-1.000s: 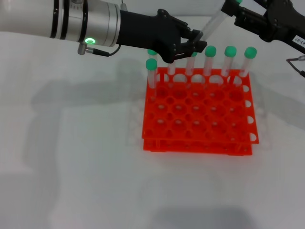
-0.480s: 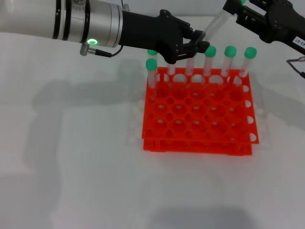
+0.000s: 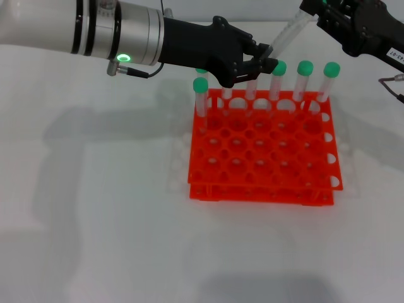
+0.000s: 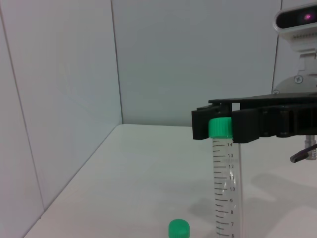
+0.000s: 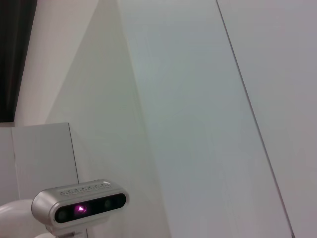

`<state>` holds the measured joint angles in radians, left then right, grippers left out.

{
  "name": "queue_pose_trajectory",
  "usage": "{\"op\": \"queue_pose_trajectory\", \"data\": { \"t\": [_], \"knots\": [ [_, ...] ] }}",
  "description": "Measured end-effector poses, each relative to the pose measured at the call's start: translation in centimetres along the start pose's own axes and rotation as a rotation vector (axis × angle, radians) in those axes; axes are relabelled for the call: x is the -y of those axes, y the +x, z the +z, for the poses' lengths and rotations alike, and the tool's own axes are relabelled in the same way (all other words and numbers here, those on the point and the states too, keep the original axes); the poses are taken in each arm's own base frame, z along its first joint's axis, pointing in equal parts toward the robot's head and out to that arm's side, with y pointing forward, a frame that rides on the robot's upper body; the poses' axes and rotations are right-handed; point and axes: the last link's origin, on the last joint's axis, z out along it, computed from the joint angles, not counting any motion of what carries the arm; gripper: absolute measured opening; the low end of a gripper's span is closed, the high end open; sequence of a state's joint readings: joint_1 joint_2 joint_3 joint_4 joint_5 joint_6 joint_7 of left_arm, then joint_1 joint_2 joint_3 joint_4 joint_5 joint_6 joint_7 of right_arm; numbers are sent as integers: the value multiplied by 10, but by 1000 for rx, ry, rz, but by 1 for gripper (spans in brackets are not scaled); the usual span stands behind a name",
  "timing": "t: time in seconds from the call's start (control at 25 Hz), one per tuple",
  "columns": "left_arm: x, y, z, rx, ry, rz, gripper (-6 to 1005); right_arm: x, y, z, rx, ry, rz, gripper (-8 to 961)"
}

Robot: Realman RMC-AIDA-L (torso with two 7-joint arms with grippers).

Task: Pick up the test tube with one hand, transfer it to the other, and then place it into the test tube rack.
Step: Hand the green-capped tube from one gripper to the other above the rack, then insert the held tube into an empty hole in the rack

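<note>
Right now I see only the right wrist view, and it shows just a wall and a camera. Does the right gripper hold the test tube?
Observer: Not yet. In the left wrist view, the right gripper is still closing around the green-capped end of the test tube.
Operator: Where is the left gripper?
Observer: In the head view, the left gripper clamps the tube's lower end, above the far row of the test tube rack.
Operator: Are any holes free?
Observer: Yes. The other capped tubes stand only along the far row and the far-left corner, and the holes in the nearer rows are open.
</note>
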<state>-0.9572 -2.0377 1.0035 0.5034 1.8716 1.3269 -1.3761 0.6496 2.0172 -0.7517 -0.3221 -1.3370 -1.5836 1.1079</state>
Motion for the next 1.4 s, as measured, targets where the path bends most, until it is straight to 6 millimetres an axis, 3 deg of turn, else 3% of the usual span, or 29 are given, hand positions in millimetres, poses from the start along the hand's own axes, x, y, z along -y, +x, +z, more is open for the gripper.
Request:
{"op": "queue_pose_trajectory", "data": {
  "t": [0.12, 0.68, 1.0, 1.12, 1.4],
  "knots": [
    [0, 0, 0, 1, -1, 0, 225, 0, 0, 0, 0, 1, 0, 275],
    [-6, 4, 10, 30, 1, -36, 228, -1, 0, -1, 5, -1, 6, 266],
    [-2, 0, 2, 21, 55, -99, 230, 1, -2, 0, 5, 3, 0, 274],
    [-1, 2, -5, 9, 71, -108, 461, 2, -2, 0, 5, 4, 1, 277],
    [-2, 5, -47, -23, 155, -155, 754, 3, 1, -3, -6, 24, 0, 283]
  ]
}}
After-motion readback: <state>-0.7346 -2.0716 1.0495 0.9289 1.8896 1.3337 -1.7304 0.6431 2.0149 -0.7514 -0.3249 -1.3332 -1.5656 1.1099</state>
